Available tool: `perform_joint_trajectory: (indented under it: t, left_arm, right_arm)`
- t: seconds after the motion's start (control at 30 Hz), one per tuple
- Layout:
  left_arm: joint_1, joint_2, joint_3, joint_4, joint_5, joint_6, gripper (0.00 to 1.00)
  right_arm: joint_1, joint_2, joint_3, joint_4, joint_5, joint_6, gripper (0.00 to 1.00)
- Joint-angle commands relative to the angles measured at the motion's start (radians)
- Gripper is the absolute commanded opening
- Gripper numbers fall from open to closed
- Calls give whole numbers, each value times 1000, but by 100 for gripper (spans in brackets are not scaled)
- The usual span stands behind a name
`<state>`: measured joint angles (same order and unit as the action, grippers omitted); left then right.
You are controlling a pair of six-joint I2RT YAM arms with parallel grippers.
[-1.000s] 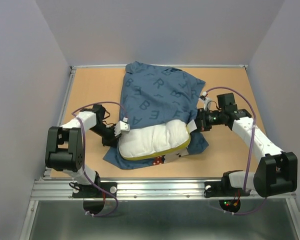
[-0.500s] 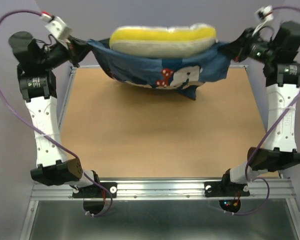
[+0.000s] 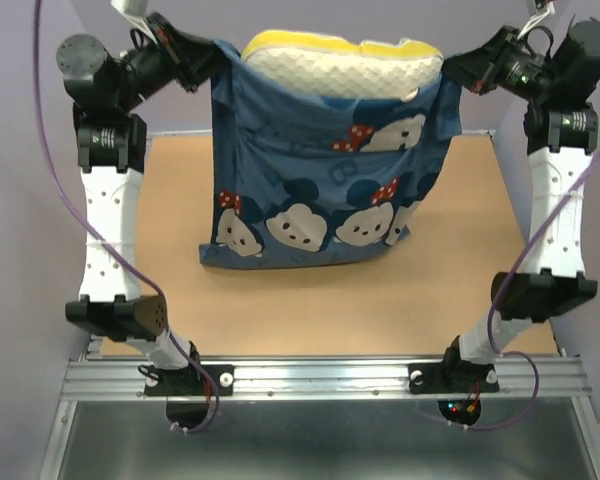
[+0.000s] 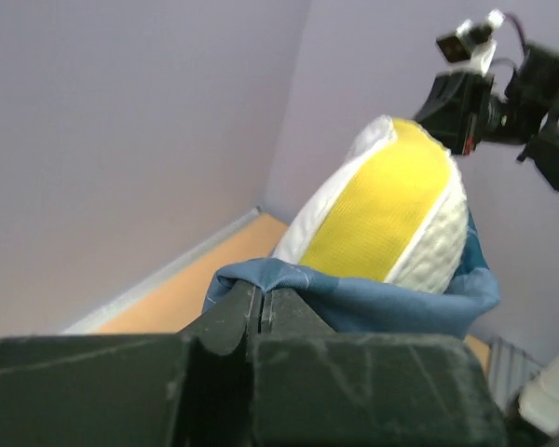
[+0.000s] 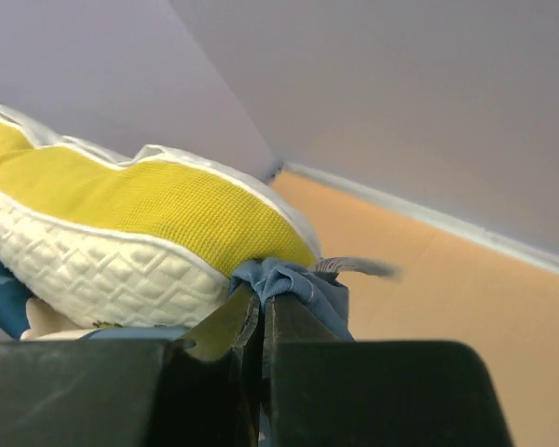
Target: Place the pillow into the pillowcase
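Fingers (image 4: 233, 321) on hanging pillowcase (image 3: 310, 180), mouth up

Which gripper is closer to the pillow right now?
Right. The right gripper pinches the pillowcase edge right against the end of the pillow; the left gripper pinches the opposite edge, with a stretch of blue cloth between it and the pillow.

Bright, even, diffuse light from above. Top view sharp, pillowcase (image 3: 320, 200) print crisp, only a weak soft shadow on the bench (image 3: 280, 310). Wrist views: left tool (image 4: 261, 305) and right tool (image 5: 261, 312) dark, underexposed, blurred up close. Pillow (image 4: 387, 209) in focus, slight grain, wall (image 4: 121, 112) soft.
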<state>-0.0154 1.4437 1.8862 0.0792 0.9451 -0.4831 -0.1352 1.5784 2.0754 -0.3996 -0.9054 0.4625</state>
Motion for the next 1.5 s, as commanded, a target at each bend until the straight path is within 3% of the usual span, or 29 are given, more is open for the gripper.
perform_joint_trajectory:
  t: [0.0, 0.03, 0.07, 0.1, 0.13, 0.2, 0.23, 0.37, 0.4, 0.43, 0.47, 0.53, 0.6, 0.63, 0.67, 0.7, 0.73, 0.8, 0.87, 1.0, 1.03, 1.13, 1.2, 1.23, 1.27, 1.3, 1.37, 1.43, 1.47]
  left_arm:
    - [64, 116, 512, 136, -192, -38, 0]
    - [72, 103, 543, 157, -242, -31, 0]
    - [74, 49, 538, 178, -353, 15, 0]
    - [74, 20, 500, 241, -374, 24, 0]
    - [72, -8, 400, 241, -394, 59, 0]
    - [63, -92, 253, 222, -387, 67, 0]
    - [52, -103, 126, 190, -324, 81, 0]
    - [19, -97, -6, 18, -205, 155, 0]
    - [19, -80, 43, 7, -200, 155, 0]
    - [37, -33, 236, 7, -244, 138, 0]
    - [72, -7, 346, 112, -247, 18, 0]
    - [215, 53, 620, 244, -274, -139, 0]
    - [249, 95, 692, 278, -330, -189, 0]
    - [247, 80, 659, 295, -330, -222, 0]
    - [179, 17, 454, 321, -295, -226, 0]
    - [129, -12, 336, 321, -278, -206, 0]
    - [77, -29, 245, 276, -257, -157, 0]
    - [-16, -34, 110, 212, -211, -28, 0]
    - [36, 3, 225, 217, -216, -52, 0]
    - [198, 81, 555, 340, -307, -230, 0]
    - [196, 58, 516, 341, -313, -229, 0]
    - [32, 18, 329, 288, -269, -94, 0]
    - [40, 40, 339, 242, -284, -52, 0]
    - [110, 44, 367, 279, -325, -121, 0]
    - [287, 47, 382, 354, -368, -208, 0]
    - [404, 47, 389, 446, -387, -364, 0]
    - [524, 52, 409, 445, -436, -428, 0]
    - [459, 81, 409, 472, -355, -448, 0]
    - [302, 92, 369, 475, -276, -443, 0]
  right_arm:
    - [-94, 170, 540, 229, 42, 229, 1]
    - [-124, 219, 769, 276, 74, 320, 1]
    - [-147, 210, 763, 330, 117, 338, 1]
    - [-155, 154, 679, 390, 141, 293, 1]
    - [-155, 84, 377, 463, 170, 294, 1]
    - [-155, -113, 23, 720, 203, 353, 0]
    - [-153, -127, -56, 710, 177, 382, 1]
    - [-86, -130, -283, 656, 14, 424, 1]
    - [-84, -135, -247, 656, 17, 418, 1]
    - [-86, -97, -163, 650, 13, 406, 0]
    - [-137, -21, 97, 627, 23, 428, 0]
    - [-222, 58, 358, 628, 75, 543, 1]
    - [-291, 100, 532, 633, 192, 559, 0]
    - [-291, 59, 469, 636, 216, 568, 1]
    - [-264, 17, 342, 692, 191, 623, 1]
    - [-185, -22, 181, 910, 157, 663, 0]
    - [-122, -41, 11, 860, 120, 648, 1]
    - [6, -28, -9, 582, 55, 423, 1]
    - [-3, -41, 21, 585, 87, 389, 0]
    - [-130, -14, 317, 588, 231, 369, 1]
    - [-132, -24, 308, 591, 252, 363, 1]
    - [-92, -66, -4, 844, 131, 499, 0]
    - [-116, 27, 99, 713, 96, 506, 0]
    - [-214, 49, 159, 716, 102, 534, 0]
    - [-315, 70, 220, 735, 170, 711, 1]
    - [-551, 106, 306, 786, 203, 854, 0]
    - [-664, 135, 344, 830, 232, 939, 1]
    - [-571, 143, 304, 1004, 153, 1025, 1]
    - [-490, 112, 248, 981, 110, 962, 0]
